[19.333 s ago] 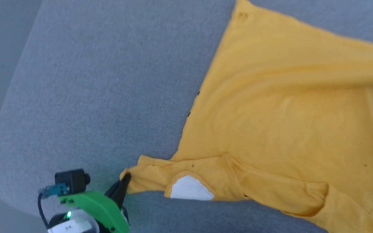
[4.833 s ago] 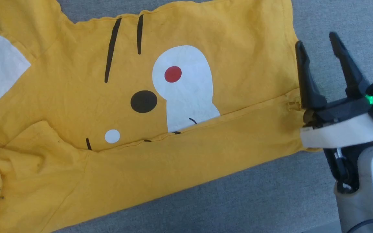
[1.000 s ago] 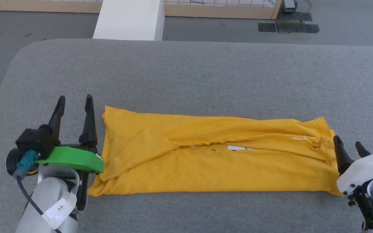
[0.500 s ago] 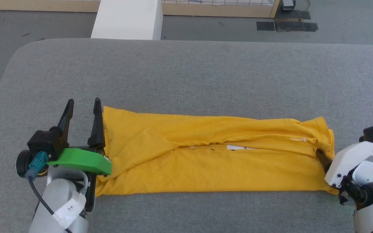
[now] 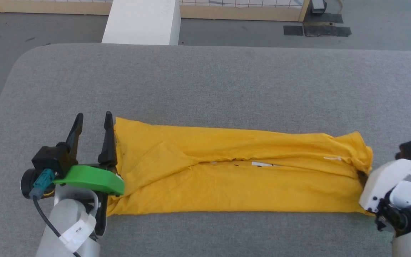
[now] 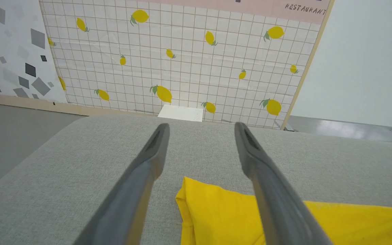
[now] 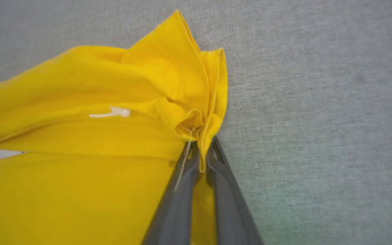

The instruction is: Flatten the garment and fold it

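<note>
Since one second ago the right jaws had clenched on the bunched right end of the garment (image 5: pixel 234 178), a long strip on the desk (image 5: pixel 205 82), likely to lift it for the next fold; the left jaws stood released at its left edge

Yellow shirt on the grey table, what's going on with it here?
The shirt lies on the table as a long strip, its sides already folded in. The right end effector is shut on the strip's right end, pinching the bunched fabric. The left end effector is open at the left end, with the shirt's corner beside its jaws, not yet gripped.
</note>
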Controlling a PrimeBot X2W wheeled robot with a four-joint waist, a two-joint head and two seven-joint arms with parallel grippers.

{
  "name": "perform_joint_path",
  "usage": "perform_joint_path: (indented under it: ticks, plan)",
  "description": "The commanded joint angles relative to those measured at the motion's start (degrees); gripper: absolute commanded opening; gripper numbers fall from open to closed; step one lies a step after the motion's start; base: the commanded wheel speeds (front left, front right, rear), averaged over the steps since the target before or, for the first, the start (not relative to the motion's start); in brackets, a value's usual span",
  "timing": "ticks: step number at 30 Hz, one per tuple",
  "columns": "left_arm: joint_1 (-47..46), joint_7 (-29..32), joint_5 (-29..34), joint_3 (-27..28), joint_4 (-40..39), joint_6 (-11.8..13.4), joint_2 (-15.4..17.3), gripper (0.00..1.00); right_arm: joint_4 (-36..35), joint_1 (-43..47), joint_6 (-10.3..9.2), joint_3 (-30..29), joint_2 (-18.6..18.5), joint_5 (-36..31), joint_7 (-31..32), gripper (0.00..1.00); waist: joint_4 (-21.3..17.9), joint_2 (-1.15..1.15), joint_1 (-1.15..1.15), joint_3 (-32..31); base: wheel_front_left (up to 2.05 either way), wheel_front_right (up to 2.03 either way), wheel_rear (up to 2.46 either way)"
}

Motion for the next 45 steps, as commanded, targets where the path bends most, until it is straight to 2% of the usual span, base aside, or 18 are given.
perform_joint_path:
  ticks: [1, 10, 14, 18, 22, 26, 31, 35, 40, 45]
  plan:
    - [0.1, -0.2, 1.1, 0.2, 0.2, -0.3, -0.3, 1.0, -1.0, 1.3, -0.09, -1.8, -0.1, -2.0, -0.6, 0.0, 0.0, 0.0, 0.0, 0.0, 0.0, 0.0, 0.0]
    - [0.4, -0.2, 1.6, 0.8, 0.6, -1.0, -0.9, 1.0, -7.6, 1.7, -0.09, -15.6, -0.4, -13.3, -4.0, 0.0, -0.7, 0.0, 0.0, 0.0, 0.0, 0.0, 0.0]
    - [0.4, -0.2, 1.9, 0.9, 0.7, -1.3, -0.9, 1.0, -7.4, 1.2, -0.09, -17.6, -1.8, -15.3, -5.2, 0.0, -1.0, 0.0, 0.0, 0.2, 0.0, 0.0, 0.0]
    - [0.4, -0.2, 2.1, 0.9, 0.7, -1.5, -0.9, 1.0, -8.0, 1.5, -0.09, -16.6, -2.9, -16.1, -5.5, 0.0, -1.0, 0.0, 0.0, 0.2, 0.0, 0.0, 0.0]
    - [0.5, -0.2, 2.3, 1.0, 0.8, -1.6, -1.1, 1.0, -12.1, 3.3, -0.09, -11.1, -2.8, -13.7, -3.8, 0.0, -0.8, 0.0, 0.0, -0.1, 0.0, 0.0, 0.0]
    - [0.7, -0.2, 2.4, 1.0, 0.9, -1.7, -1.4, 1.0, -22.9, 7.0, -0.09, -2.7, -2.2, -9.5, 1.4, 0.0, -0.4, 0.0, 0.0, -0.7, 0.0, 0.0, 0.0]
    - [0.8, -0.2, 2.5, 1.0, 1.3, -1.9, -1.4, 1.0, -39.3, 11.3, -0.09, 9.3, -1.6, -5.3, 11.1, 0.0, 0.0, 0.0, 0.0, -1.0, 0.0, 0.0, 0.0]
    - [0.4, -0.2, 2.4, 0.8, 1.5, -2.0, -1.5, 1.0, -46.3, 11.0, -0.09, 19.1, -2.2, -5.1, 15.4, 0.0, 0.6, 0.0, 0.0, -0.6, 0.0, 0.0, 0.0]
    - [-0.3, -0.2, 2.4, 0.6, 1.3, -2.1, -1.8, 1.0, -44.2, 6.2, -0.09, 30.2, -2.2, -5.2, 15.4, 0.0, 1.5, 0.0, 0.0, 0.6, 0.0, 0.0, 0.0]
    - [-1.4, -0.2, 2.2, 0.6, 1.5, -2.2, -2.0, 1.0, -34.9, -0.5, -0.09, 39.8, -1.2, -4.3, 12.3, 0.0, 2.5, 0.0, 0.0, 2.2, 0.0, 0.0, 0.0]
